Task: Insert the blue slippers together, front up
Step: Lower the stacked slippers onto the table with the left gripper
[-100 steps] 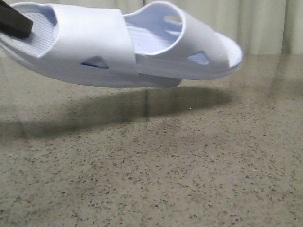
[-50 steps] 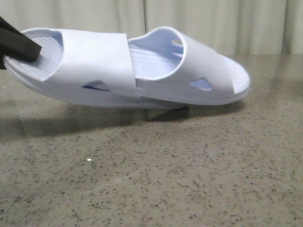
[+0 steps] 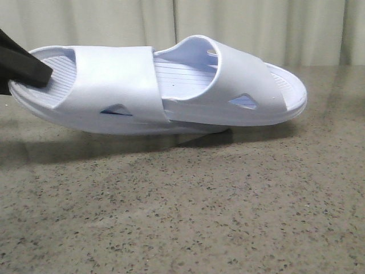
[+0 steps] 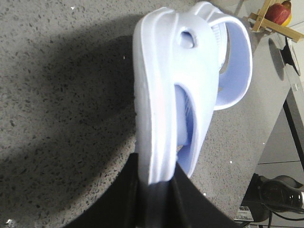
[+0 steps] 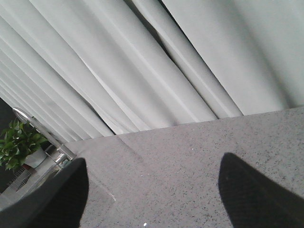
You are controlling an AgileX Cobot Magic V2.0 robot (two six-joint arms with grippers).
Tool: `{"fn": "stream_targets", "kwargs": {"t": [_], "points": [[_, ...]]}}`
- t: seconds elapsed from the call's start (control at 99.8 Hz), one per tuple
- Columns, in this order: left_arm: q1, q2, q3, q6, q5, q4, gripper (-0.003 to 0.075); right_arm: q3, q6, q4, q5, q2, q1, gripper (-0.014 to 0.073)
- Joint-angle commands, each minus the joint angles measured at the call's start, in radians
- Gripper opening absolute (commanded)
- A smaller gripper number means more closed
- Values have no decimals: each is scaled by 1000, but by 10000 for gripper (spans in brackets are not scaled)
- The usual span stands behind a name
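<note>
The two blue slippers lie nested, soles down and footbeds up, low over the speckled table [image 3: 188, 217]. The left slipper [image 3: 114, 85] has the right slipper [image 3: 251, 85] pushed in under its wide strap. The pair's underside touches the table near the middle. My left gripper [image 3: 23, 69] is shut on the left slipper's end at the left edge of the front view. In the left wrist view the black fingers [image 4: 126, 190] clamp that slipper's sole [image 4: 159, 109], and my left gripper [image 4: 158, 170] holds nothing else. My right gripper [image 5: 152, 190] stands open over bare table, away from the slippers.
Pale curtains [image 3: 182, 23] hang behind the table. In the left wrist view the table's edge runs past a wooden stand with red fruit [image 4: 275, 13] and cables [image 4: 278, 192] below. A potted plant [image 5: 19, 142] stands off the table in the right wrist view.
The nested slippers have come down from hanging above the table until their underside meets it, and shifted slightly right. The left gripper kept its hold.
</note>
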Motion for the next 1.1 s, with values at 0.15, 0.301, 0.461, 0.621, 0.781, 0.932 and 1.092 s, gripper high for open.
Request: {"fn": "stream_targets", "kwargs": {"t": [0.15, 0.301, 0.461, 0.621, 0.781, 0.932, 1.092], "points": [[1, -25, -30, -5, 92, -64, 16, -31, -4, 80, 50, -33, -7, 498], [1, -23, -30, -13, 80, -66, 16, -31, -4, 78, 50, -33, -7, 498], [1, 12, -30, -40, 63, -66, 15, -31, -4, 78, 50, -33, -7, 498], [1, 75, -30, -40, 61, -72, 15, -31, -4, 78, 50, -33, -7, 498], [1, 99, -32, -40, 54, -72, 16, -31, -4, 78, 50, -33, -7, 498], [1, 102, -38, -44, 31, -70, 16, -31, -4, 76, 50, -33, -5, 498], [1, 103, -38, -43, 13, -70, 16, -31, -4, 75, 50, -33, -5, 498]]}}
